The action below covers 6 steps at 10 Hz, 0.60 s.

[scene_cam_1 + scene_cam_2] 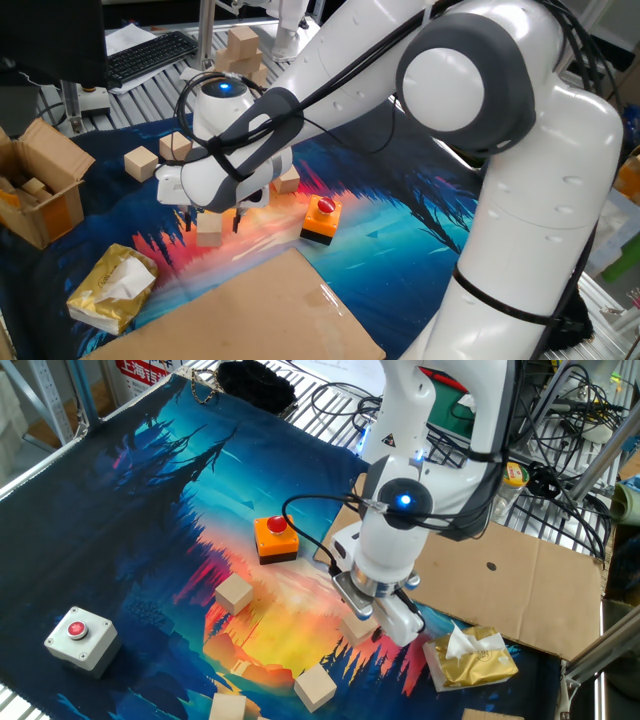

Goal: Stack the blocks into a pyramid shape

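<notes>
My gripper (211,222) is low over the mat, open, with one finger on each side of a pale wooden block (209,232); the same block (356,628) shows partly under the gripper (366,622) in the other fixed view. The fingers stand a little wider than the block and I see no squeeze on it. Three more blocks lie loose: one (288,180) behind the arm, and two (141,163) (174,146) at the left rear. In the other fixed view they appear as one block (234,593) left of centre and two (314,687) (228,708) near the front edge.
An orange-and-black button block (321,220) (276,536) sits right of the gripper. A gold tissue packet (112,288) (468,658) and a cardboard sheet (250,310) lie close by. An open cardboard box (40,185) stands at the left. A grey button box (78,635) sits at the mat's corner.
</notes>
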### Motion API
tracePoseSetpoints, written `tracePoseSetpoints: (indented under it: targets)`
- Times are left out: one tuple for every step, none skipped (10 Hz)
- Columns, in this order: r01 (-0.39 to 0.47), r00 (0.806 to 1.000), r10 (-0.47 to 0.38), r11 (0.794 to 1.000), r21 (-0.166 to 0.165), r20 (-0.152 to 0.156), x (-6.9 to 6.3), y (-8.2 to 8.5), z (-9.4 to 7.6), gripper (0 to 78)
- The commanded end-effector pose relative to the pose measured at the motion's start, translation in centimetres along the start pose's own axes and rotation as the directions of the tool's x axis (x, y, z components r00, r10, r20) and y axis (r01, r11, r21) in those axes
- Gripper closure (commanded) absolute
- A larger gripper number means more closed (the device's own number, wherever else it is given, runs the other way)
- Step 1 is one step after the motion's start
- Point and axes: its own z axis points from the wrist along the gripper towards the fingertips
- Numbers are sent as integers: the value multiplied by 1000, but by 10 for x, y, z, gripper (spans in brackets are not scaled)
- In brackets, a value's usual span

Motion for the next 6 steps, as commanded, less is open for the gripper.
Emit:
tracePoseSetpoints:
  targets:
    - [-6,1000,6,1000,-3,3,1,2,2,1]
    - [-3,1000,3,1000,-3,4,1,2,3,1]
    - [0,1000,0,1000,-3,4,0,2,4,1]
    - [2,1000,-2,1000,-3,4,0,2,4,1]
    - [6,1000,-6,1000,-4,4,-1,2,4,1]
    - [11,1000,-11,1000,-5,4,-3,3,4,1]
